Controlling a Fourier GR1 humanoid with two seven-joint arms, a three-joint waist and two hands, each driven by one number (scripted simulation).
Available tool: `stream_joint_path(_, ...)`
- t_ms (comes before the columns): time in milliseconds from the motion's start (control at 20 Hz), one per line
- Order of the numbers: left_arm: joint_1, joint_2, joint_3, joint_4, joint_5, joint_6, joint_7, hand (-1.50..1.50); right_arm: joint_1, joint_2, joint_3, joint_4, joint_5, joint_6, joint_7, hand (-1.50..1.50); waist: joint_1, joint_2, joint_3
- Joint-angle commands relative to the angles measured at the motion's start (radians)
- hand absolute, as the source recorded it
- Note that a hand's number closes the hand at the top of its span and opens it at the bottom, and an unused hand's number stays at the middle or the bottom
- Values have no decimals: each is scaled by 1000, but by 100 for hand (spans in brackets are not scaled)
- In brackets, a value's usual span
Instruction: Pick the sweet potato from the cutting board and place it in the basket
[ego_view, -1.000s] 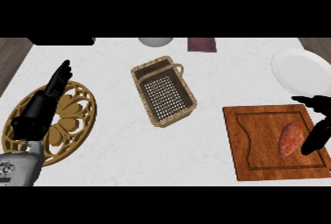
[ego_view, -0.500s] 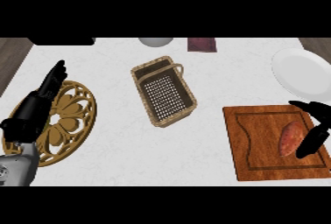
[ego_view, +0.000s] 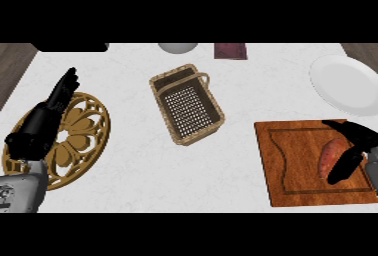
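My left hand (ego_view: 43, 120) rests at the left, fingers straight and up, holding nothing, over a gold trivet (ego_view: 81, 145); basket (ego_view: 187, 109) mid-counter, nothing in it; a white plate (ego_view: 345, 82) far right; board (ego_view: 295, 165) below it, the sweet potato (ego_view: 330, 157) lying on its right half; my right hand (ego_view: 352, 152) hangs over it, fingers extended along its right side, thumb spread, not closed on it. Judgement: nothing done; grasp, lift, carry left and release all remain.
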Motion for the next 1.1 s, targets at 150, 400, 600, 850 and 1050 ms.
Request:
stream_joint_path(150, 48, -22, 13, -14, -33, -6, -36, 0, 50, 13, -45, 33, 68, -8, -57, -150, 0, 0, 0)
stream_joint_path(400, 13, -12, 31, -49, -9, -55, 29, 0, -50, 43, -56, 215, 142, -43, -132, -150, 4, 1, 0)
stream_joint_path(600, 35, -34, 27, -77, -25, -35, 48, 0, -49, 56, -92, 216, 125, -36, -137, 150, 5, 0, 0)
stream_joint_path(850, -43, -37, 33, 70, -57, -25, -23, 0, -33, 26, -74, 244, 181, -66, -232, 150, 0, 2, 0)
stream_joint_path(1050, 0, -26, 59, -19, -18, -48, 6, 0, 10, 72, -34, 181, 223, -114, -239, 150, 1, 0, 0)
